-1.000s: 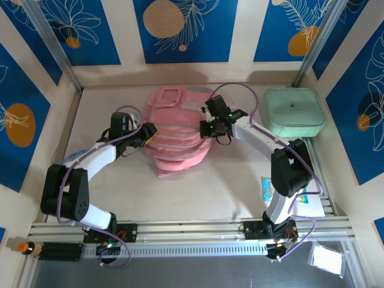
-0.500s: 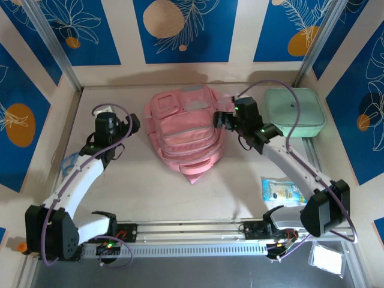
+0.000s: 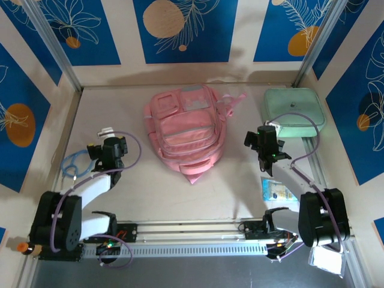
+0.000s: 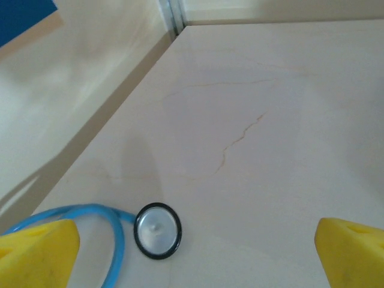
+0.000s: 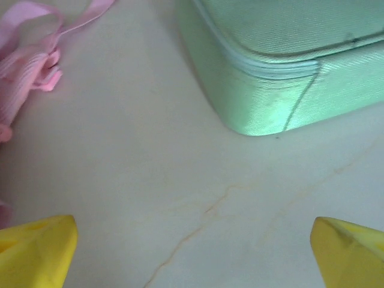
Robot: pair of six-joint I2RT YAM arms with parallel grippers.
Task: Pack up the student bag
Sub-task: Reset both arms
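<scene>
Pink student bag [image 3: 186,135] lies flat at the middle back of the worktop [image 3: 138,192], a mint case [image 3: 294,111] in the back right corner. Left gripper [image 3: 101,150] is wide open and empty over a blue stethoscope [image 4: 157,230] by the left edge. Right gripper [image 3: 255,141] is also spread wide and empty, between bag and case. Looks like a gap between picks. Next move likely needs a jaw lowered around the stethoscope tube, plus an opened bag pocket; zip state unclear.
</scene>
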